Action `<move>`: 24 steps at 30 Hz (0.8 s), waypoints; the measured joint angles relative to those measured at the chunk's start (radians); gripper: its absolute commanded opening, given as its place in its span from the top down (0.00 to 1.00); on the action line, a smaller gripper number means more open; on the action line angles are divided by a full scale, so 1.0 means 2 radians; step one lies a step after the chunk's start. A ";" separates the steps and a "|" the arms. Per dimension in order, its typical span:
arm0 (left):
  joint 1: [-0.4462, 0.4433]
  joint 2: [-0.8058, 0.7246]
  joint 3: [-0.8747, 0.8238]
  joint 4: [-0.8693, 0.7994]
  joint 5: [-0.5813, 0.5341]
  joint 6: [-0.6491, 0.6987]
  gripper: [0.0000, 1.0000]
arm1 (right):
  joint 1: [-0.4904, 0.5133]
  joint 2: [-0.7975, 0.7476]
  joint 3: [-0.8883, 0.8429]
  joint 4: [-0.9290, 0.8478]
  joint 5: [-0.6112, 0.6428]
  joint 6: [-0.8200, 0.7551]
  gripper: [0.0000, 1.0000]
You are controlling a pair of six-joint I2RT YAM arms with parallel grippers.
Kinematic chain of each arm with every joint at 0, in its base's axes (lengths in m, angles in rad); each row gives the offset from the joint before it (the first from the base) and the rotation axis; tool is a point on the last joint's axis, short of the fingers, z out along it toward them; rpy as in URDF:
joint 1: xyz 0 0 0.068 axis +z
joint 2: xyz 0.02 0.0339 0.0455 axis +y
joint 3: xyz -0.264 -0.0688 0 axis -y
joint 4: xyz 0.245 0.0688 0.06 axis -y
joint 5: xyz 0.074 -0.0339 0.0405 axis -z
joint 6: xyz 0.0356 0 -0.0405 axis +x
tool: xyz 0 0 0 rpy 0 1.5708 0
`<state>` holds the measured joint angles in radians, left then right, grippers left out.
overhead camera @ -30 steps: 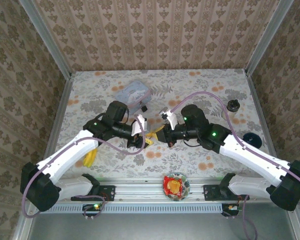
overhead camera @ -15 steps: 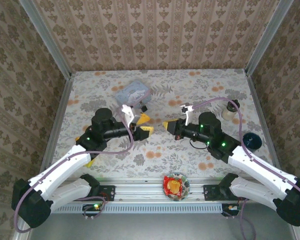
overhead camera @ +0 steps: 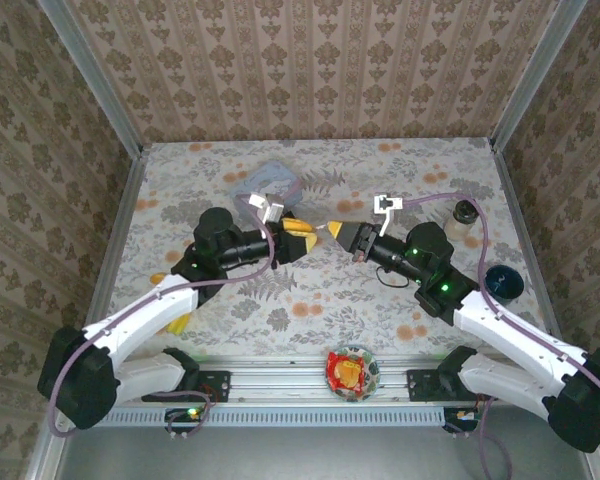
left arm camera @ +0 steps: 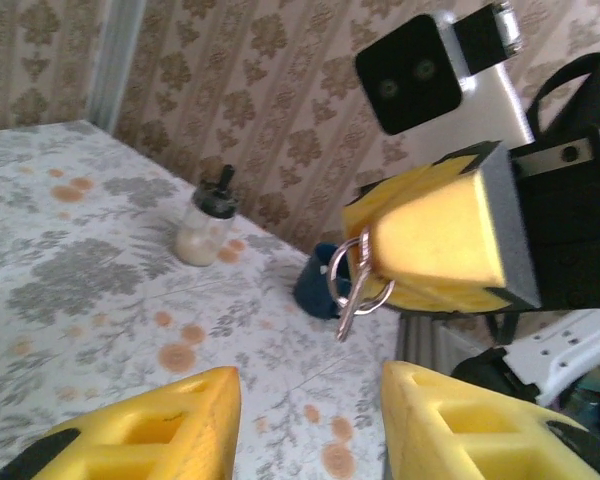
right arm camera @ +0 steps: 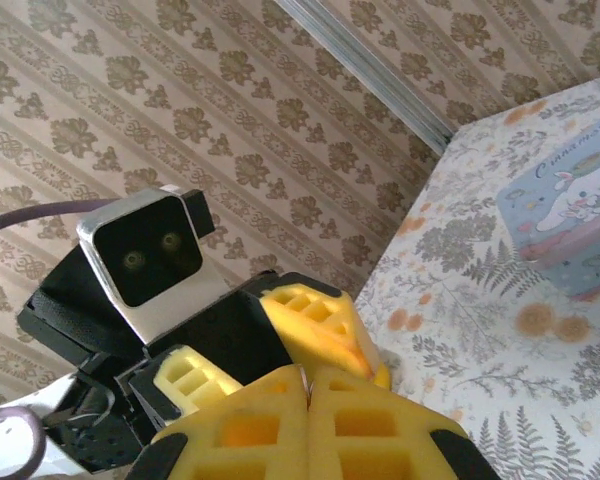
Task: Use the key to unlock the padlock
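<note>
- Arms come in from both sides and meet in the air over the middle of the floral tabletop; from overhead their tips face each other, just apart.
- Right pincer has its yellow pads pressed flat together.
- From the left wrist camera, a silvery ring is nipped at the tip of those closed pads, and the key, a thin metal sliver, dangles from it clear of the tabletop.
- Left pincer has its two yellow fingers spread apart with nothing between them; it points at the hanging key from just below.
- Pale blue tin with a cartoon on its lid lies on the tabletop toward the far side, partly covered by the left arm in the overhead view.
- Small bottle with a black cap stands upright near the right edge, with a dark blue object further along that side.
- Bowl with red and orange contents sits at the near edge between the arm bases.
</note>
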<state>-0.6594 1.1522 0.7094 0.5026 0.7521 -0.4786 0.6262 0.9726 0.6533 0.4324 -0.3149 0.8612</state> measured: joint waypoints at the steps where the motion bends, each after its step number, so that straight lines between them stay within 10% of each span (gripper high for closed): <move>1: 0.000 0.005 0.000 0.016 0.009 -0.008 0.58 | 0.000 0.001 -0.001 0.006 -0.002 0.003 1.00; 19: 0.018 0.058 0.000 0.210 0.071 -0.125 0.88 | 0.000 0.018 -0.003 0.052 -0.024 0.028 1.00; 24: 0.020 0.062 -0.001 0.227 0.076 -0.139 0.80 | 0.000 0.018 -0.003 0.055 -0.028 0.030 1.00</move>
<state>-0.6193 1.2766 0.7082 0.9573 0.9039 -0.7570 0.6262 1.0080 0.6476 0.5430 -0.3710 0.9203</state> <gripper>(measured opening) 0.142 0.058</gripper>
